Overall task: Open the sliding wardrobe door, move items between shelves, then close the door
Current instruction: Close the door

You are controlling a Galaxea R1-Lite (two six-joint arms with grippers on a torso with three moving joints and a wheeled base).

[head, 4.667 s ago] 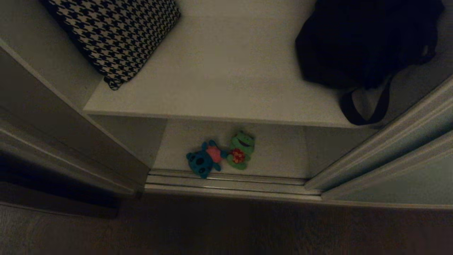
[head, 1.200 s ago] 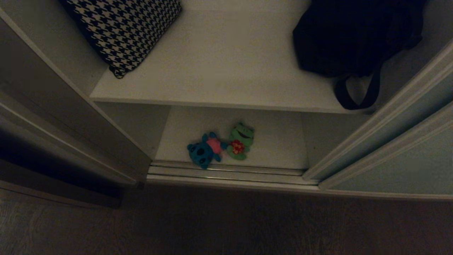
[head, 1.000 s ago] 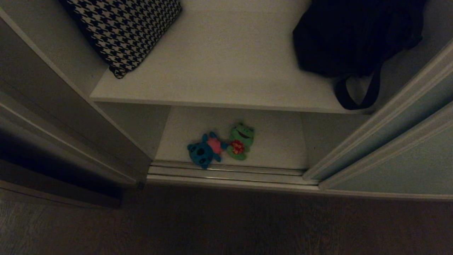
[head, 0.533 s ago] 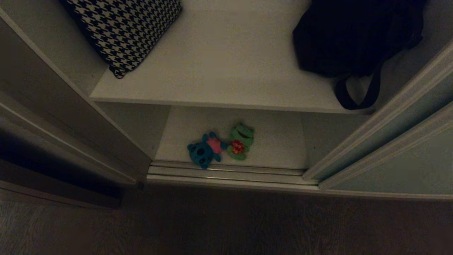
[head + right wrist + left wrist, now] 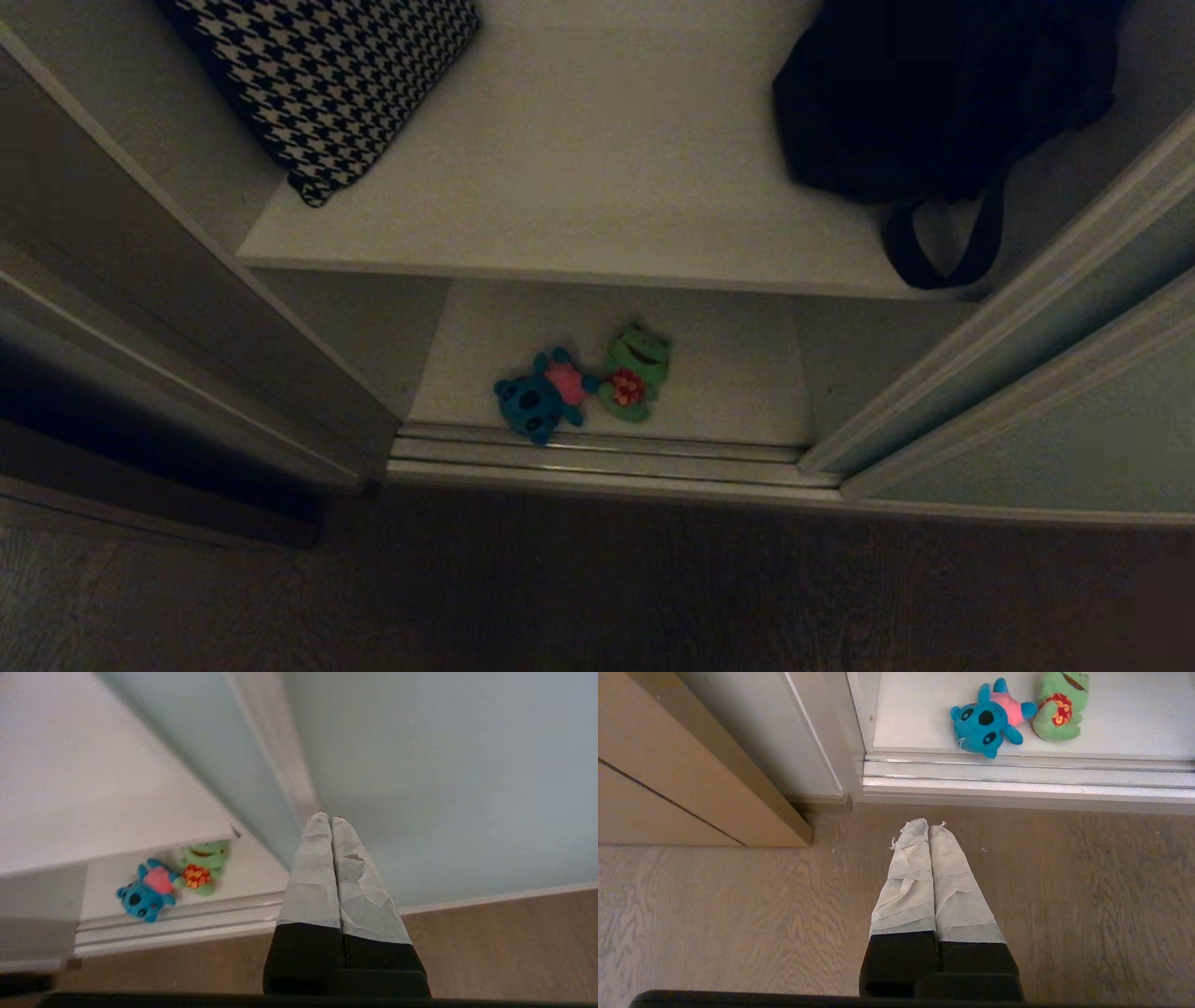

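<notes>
Wardrobe open; both soft toys on the lower white shelf (image 5: pixel 728 392), just behind the silvery floor rail (image 5: pixel 607 462).

The rounded bright green plush toy with a red mark (image 5: pixel 635 371) lies touching the teal-blue plush toy with a pink middle (image 5: pixel 537 403). The pale grey-green matte sliding door panel with a slim silvery frame (image 5: pixel 1074 411) stands at the right. On the upper white shelf (image 5: pixel 597 177) rest a black-and-white houndstooth cushion (image 5: pixel 327 75) and a black fabric bag (image 5: pixel 934 103). The left gripper (image 5: pixel 928 828) hangs over the wood-grain floor (image 5: pixel 738 914), taped fingers pressed together, holding nothing. The right gripper (image 5: pixel 328 819) points at the door panel, fingers likewise together and empty.
</notes>
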